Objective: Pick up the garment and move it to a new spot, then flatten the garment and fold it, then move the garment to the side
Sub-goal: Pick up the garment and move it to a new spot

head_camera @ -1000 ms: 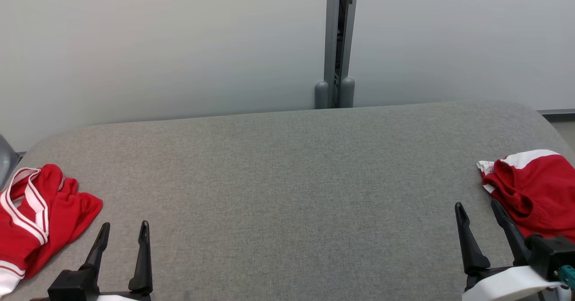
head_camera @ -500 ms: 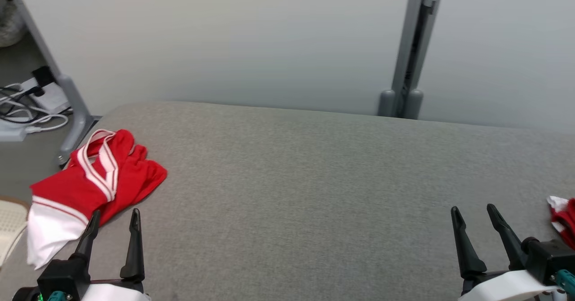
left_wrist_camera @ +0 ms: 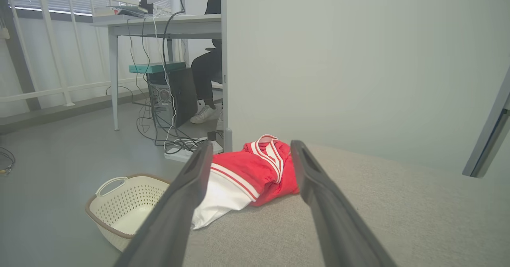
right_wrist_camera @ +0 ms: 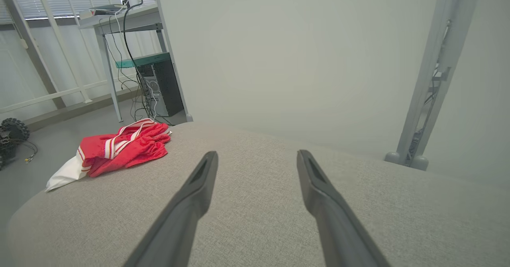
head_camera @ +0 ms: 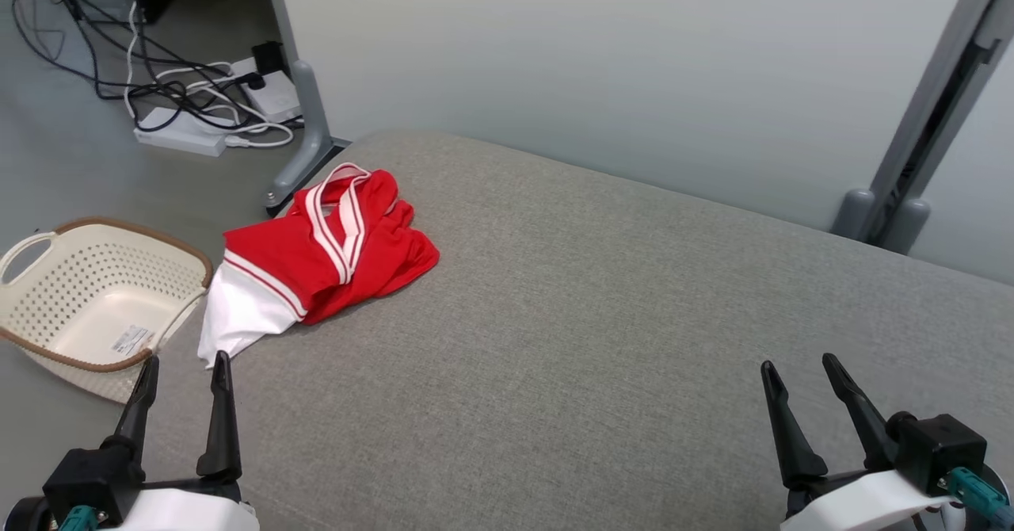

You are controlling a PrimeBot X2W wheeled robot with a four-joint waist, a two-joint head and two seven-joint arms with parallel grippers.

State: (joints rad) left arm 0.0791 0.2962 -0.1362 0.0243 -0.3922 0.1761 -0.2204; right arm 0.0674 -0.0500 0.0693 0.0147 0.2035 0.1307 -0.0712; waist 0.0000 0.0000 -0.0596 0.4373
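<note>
The red and white garment (head_camera: 325, 257) lies crumpled at the far left corner of the grey tabletop (head_camera: 570, 333). Its striped neckline is turned toward the far edge and its white hem lies by the left edge. On the floor beside that edge stands a cream basket (head_camera: 47, 273), and farther back cables (head_camera: 182, 111) trail across the floor.

The left gripper (head_camera: 185, 358) is held above the near left corner, its pale wrist at the near edge. Its two dark fingers point toward the far edge and stand spread wide, with nothing between them. The white hem lies just ahead of its fingertips. In the left wrist view the garment shows in the gap between the fingers, beyond their tips.

The right gripper (head_camera: 798, 361) is poised near the near right corner, well apart from the garment. Its fingers slant slightly toward the left and are also parted wide and empty, above bare fabric.
</note>
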